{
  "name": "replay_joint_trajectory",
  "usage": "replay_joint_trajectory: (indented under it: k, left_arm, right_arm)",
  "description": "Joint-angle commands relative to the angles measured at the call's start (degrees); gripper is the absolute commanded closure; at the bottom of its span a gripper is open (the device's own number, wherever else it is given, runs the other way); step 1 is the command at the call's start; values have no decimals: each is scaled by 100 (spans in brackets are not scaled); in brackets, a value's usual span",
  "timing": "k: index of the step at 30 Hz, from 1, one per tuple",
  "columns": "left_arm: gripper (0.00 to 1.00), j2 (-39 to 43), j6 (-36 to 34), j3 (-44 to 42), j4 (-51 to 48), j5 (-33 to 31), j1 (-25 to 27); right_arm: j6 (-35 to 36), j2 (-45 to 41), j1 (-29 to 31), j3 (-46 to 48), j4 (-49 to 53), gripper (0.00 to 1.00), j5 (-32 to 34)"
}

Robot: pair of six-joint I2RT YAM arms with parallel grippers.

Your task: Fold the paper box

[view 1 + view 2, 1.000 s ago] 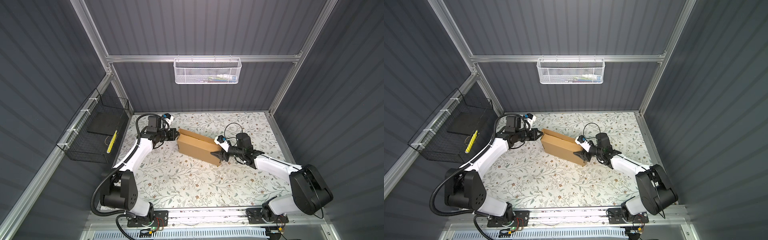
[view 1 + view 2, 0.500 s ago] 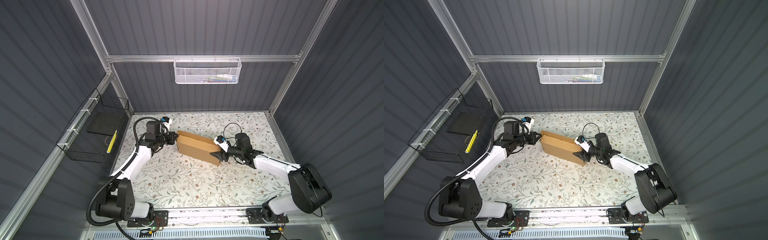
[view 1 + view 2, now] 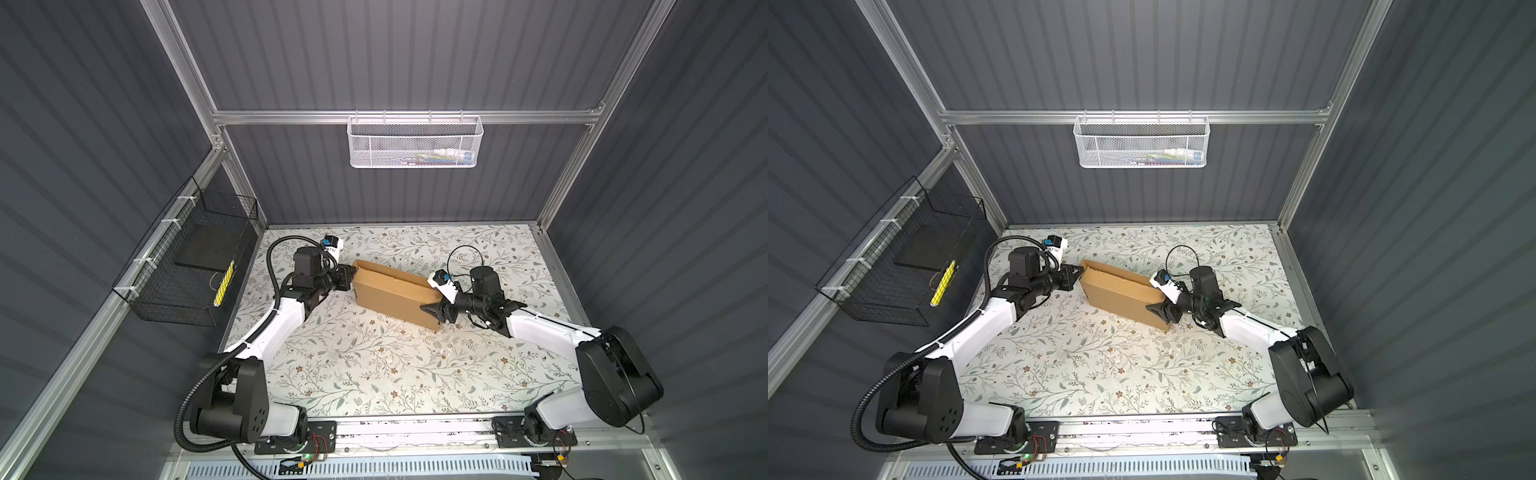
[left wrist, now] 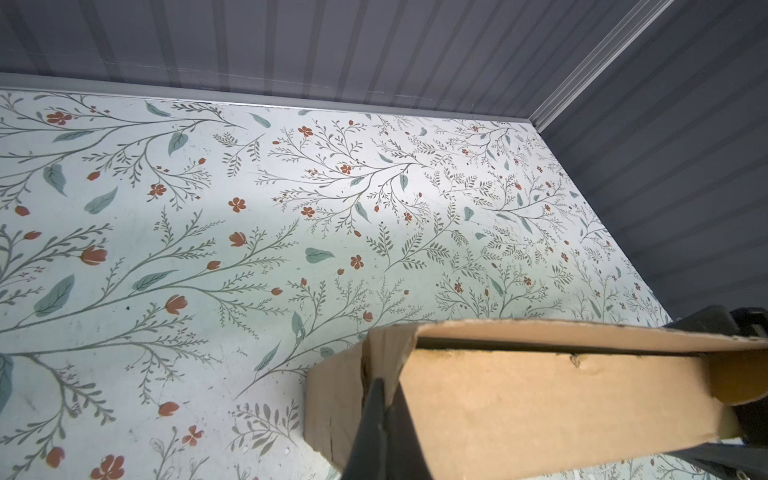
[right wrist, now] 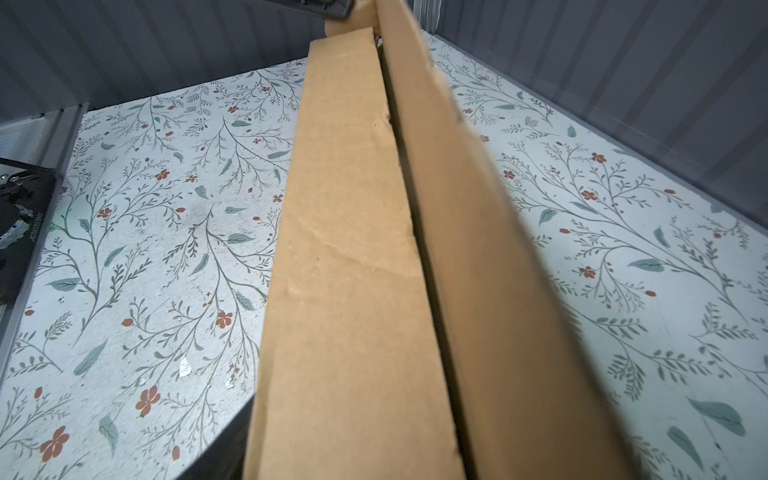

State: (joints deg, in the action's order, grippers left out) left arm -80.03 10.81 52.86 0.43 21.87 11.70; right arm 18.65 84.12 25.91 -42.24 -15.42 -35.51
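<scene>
The paper box (image 3: 395,295) is plain brown cardboard, long and flat. It stands on one thin long side in the middle of the worktop (image 3: 374,374), turned at a slant. The worktop is smooth and pale, with printed leaves and small red flowers.

The left claw (image 3: 352,277) is pinched shut and its tip touches the far left end of the box. In the left wrist view its dark fingers (image 4: 372,419) lie against the box corner. I cannot tell if any card is caught between them.

The right claw (image 3: 432,313) stands wide at the near right end, with the box end between its fingers. One dark finger (image 5: 224,449) sits just beside the broad face.

Up close the card (image 5: 353,291) looks rough, with bent wrinkles and a thin dark gap along the lid.

A white mesh basket (image 3: 415,143) hangs on the back wall. A black wire basket (image 3: 187,266) hangs on the left wall.
</scene>
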Motion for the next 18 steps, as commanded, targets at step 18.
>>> replay_joint_trajectory:
  k: [18]
  left_arm:
    - [100, 23, 158, -300, -87, -253, 108]
  right_arm:
    - [-781, -493, 6, 304, -553, 30, 835]
